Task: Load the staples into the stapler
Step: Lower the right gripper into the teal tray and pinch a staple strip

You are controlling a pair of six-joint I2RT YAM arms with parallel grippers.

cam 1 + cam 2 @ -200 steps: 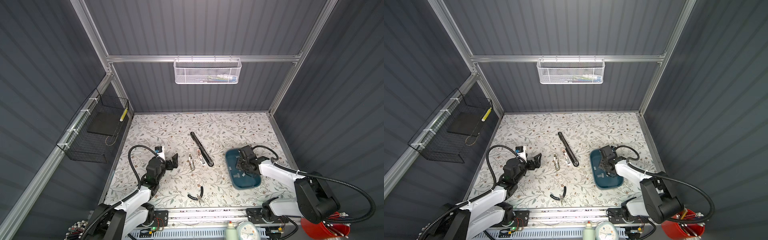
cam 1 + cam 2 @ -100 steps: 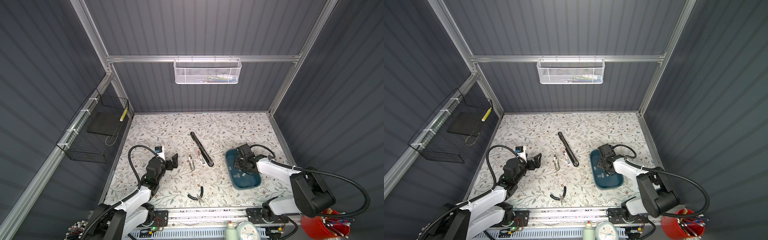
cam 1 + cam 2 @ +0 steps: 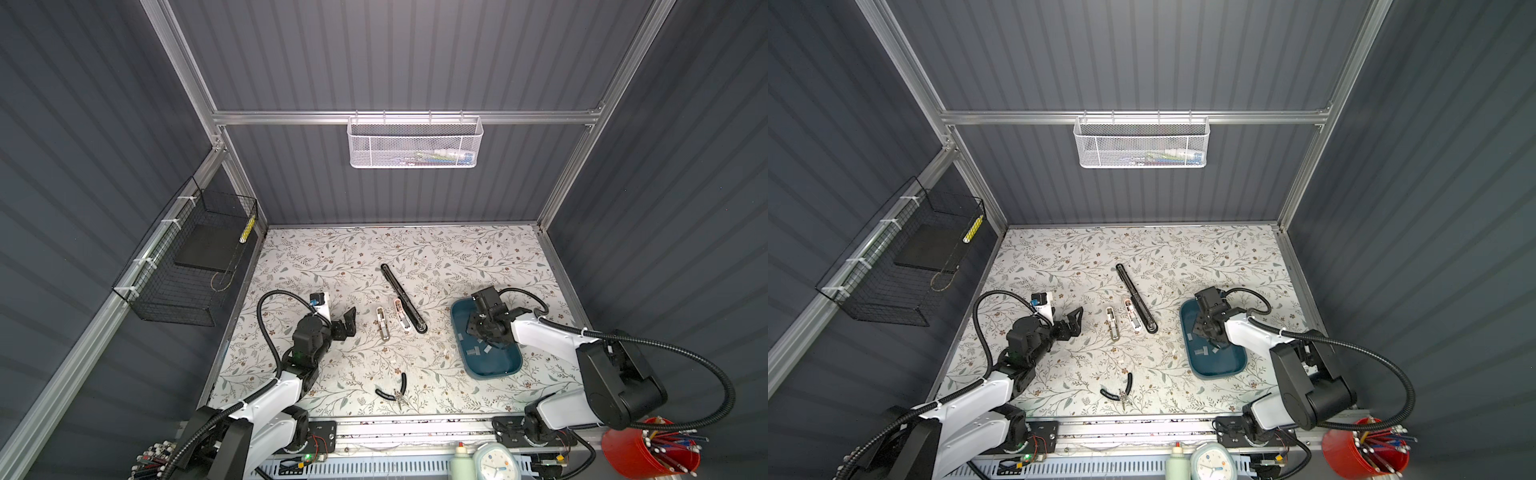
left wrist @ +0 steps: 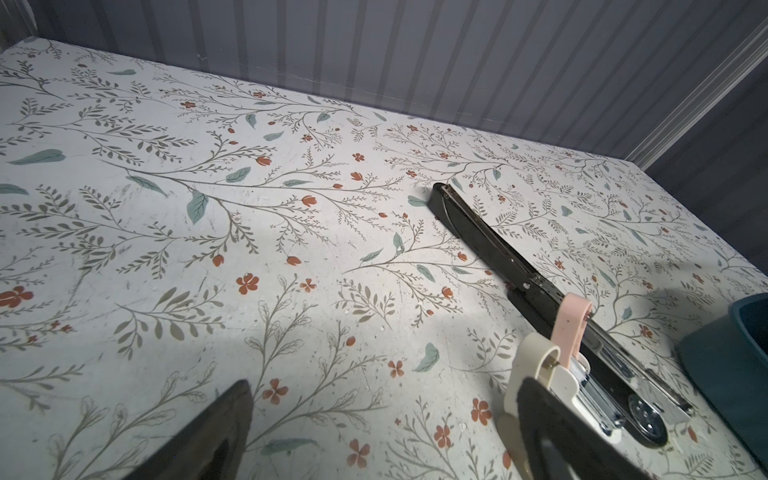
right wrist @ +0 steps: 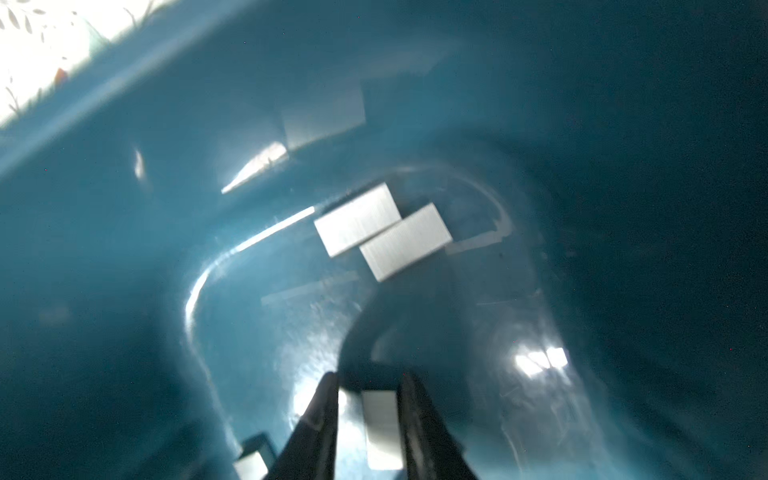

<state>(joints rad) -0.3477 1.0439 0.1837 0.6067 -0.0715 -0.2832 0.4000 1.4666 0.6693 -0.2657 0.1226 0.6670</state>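
Note:
The black stapler point(image 3: 401, 297) point(image 3: 1136, 297) lies opened out flat mid-table, its metal channel point(image 4: 623, 374) facing up. Several silver staples point(image 3: 471, 352) point(image 3: 1200, 352) lie loose in a teal tray point(image 3: 486, 374) point(image 3: 1219, 372). My right gripper point(image 3: 493, 341) point(image 3: 1214, 343) point(image 5: 368, 378) reaches down into the tray. Its jaws stand narrow around one staple strip point(image 5: 381, 428), which touches one finger with a small gap to the other. Two more strips point(image 5: 357, 220) lie side by side beyond. My left gripper point(image 3: 348, 322) point(image 3: 1073, 320) point(image 4: 386, 386) hovers wide open and empty left of the stapler.
A cream piece point(image 3: 382, 328) point(image 4: 536, 365) and a pink-white piece point(image 3: 400, 313) point(image 4: 571, 328) lie beside the stapler. Black-handled pliers point(image 3: 392, 392) rest near the front edge. A red cup of pens point(image 3: 648, 453) stands off the table at front right. Wire baskets hang on the walls.
The right gripper's jaws have narrowed around a staple strip in the tray, and its wrist has shifted slightly. The left arm has not moved.

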